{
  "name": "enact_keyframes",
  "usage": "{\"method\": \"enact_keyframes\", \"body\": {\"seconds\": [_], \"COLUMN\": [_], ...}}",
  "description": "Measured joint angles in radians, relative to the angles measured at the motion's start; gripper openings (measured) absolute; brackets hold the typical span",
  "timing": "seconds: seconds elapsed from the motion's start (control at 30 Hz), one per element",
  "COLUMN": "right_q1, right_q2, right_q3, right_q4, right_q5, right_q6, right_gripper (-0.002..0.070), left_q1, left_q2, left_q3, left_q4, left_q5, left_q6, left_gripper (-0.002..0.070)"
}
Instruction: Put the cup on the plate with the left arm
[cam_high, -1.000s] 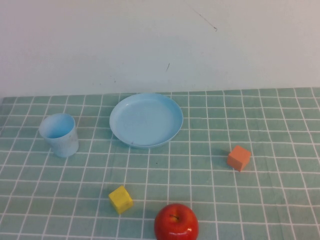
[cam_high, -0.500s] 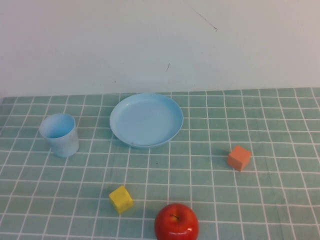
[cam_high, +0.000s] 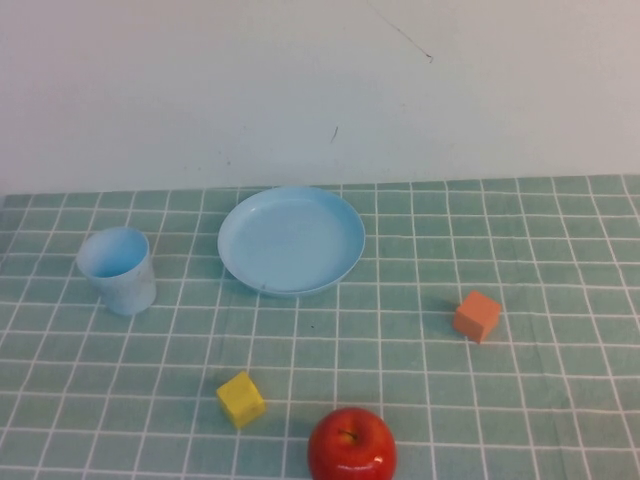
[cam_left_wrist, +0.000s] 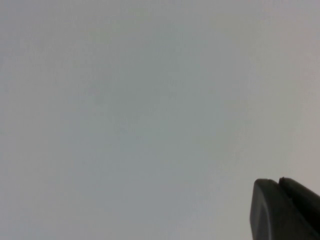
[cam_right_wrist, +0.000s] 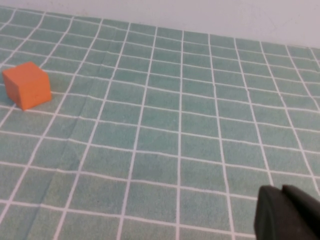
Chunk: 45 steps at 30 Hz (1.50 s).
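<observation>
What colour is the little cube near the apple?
Yellow cube, clearest in the high view, beside the red apple.

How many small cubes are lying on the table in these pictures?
2. The yellow cube lies near the front, just left of the apple. The orange cube lies to the right of the plate, apart from it. None seems hidden.

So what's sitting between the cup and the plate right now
Nothing: in the high view, only bare green checked cloth separates the cup from the plate. The left gripper and right gripper show only in their wrist views.
</observation>
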Motion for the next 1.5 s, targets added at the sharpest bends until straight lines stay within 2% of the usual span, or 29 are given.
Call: {"method": "enact_keyframes", "body": {"seconds": [0.13,0.23,0.3,0.43,0.63,0.73,0.87,1.03,1.2,1.37,1.43,1.5], "right_q1": [0.000,0.000,0.000,0.000,0.000,0.000,0.000,0.000,0.000,0.000,0.000,0.000], "right_q2": [0.000,0.000,0.000,0.000,0.000,0.000,0.000,0.000,0.000,0.000,0.000,0.000], "right_q3": [0.000,0.000,0.000,0.000,0.000,0.000,0.000,0.000,0.000,0.000,0.000,0.000], "right_q4": [0.004,0.018,0.020,0.023,0.024,0.024,0.024,0.024,0.024,0.024,0.024,0.024], "right_q5": [0.000,0.000,0.000,0.000,0.000,0.000,0.000,0.000,0.000,0.000,0.000,0.000], "right_q6": [0.000,-0.002,-0.002,-0.002,-0.002,-0.002,-0.002,-0.002,-0.002,-0.002,-0.002,-0.002], "right_gripper": [-0.0002,-0.0002,-0.0002,-0.0002,-0.0002,-0.0002,-0.0002,-0.0002,-0.0002,-0.0002,-0.0002,-0.0002], "left_q1": [0.002,0.002,0.002,0.002,0.002,0.002,0.002,0.002,0.006,0.033,0.049,0.064], "left_q2": [0.059,0.166,0.259,0.464,0.789,0.928,1.094,1.228,1.309,1.393,1.433,1.479], "left_q3": [-0.160,-0.293,-0.371,-0.526,-0.744,-0.833,-0.930,-0.967,-0.985,-1.080,-1.128,-1.174], "left_q4": [-0.252,-0.398,-0.472,-0.529,-0.505,-0.447,-0.322,-0.101,0.135,0.229,0.241,0.248], "left_q5": [0.167,0.246,0.299,0.382,0.595,0.791,1.083,1.269,1.282,1.232,1.208,1.187], "left_q6": [0.262,0.477,0.569,0.664,0.732,0.711,0.599,0.332,0.081,0.035,0.033,0.051], "left_gripper": [-0.0003,-0.0003,-0.0003,-0.0003,-0.0003,-0.0003,-0.0003,-0.0003,-0.0003,0.0008,0.0058,0.0147]}}
